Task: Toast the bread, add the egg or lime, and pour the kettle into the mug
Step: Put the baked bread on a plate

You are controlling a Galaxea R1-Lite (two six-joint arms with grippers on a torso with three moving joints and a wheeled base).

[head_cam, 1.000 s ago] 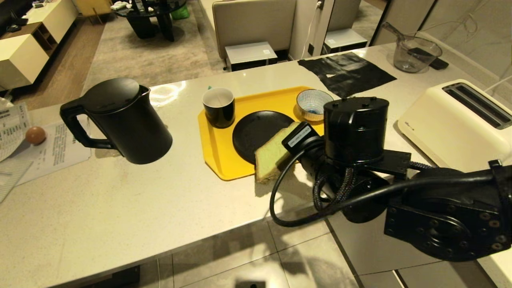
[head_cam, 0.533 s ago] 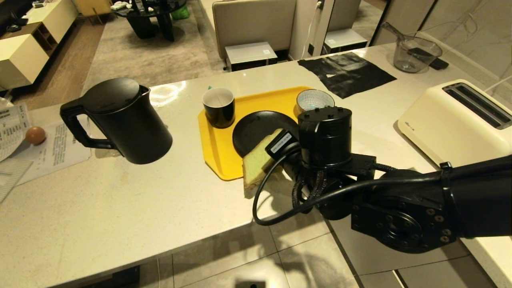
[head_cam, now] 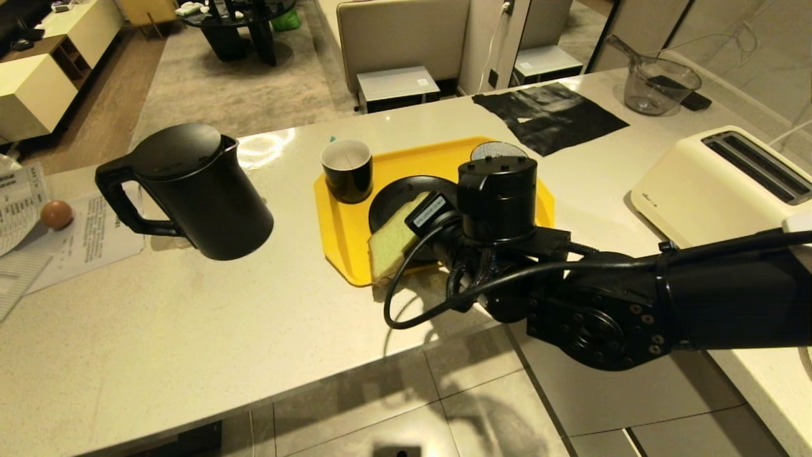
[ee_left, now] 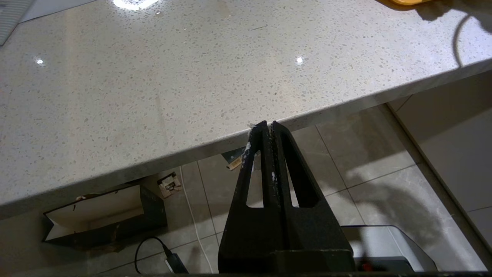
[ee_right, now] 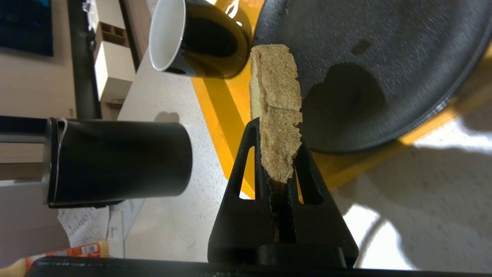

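Clamping the bread (ee_right: 277, 127) edge-on, my right gripper (ee_right: 277, 161) hung over the yellow tray's (head_cam: 342, 235) near corner; my left gripper (ee_left: 268, 132) sat clenched, empty, above the counter's edge. Beyond the tray's plate stood the mug (head_cam: 346, 170), unfilled; kettle (head_cam: 190, 190) and egg (head_cam: 56, 214) untouched. No writing was legible.

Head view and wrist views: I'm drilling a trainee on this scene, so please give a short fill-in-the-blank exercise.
1. The right gripper is shut on the ____.
2. The mug stands on the yellow ____.
3. The kettle's lid is ____.
4. The left gripper's fingers are ____.

Missing words: bread; tray; closed; shut
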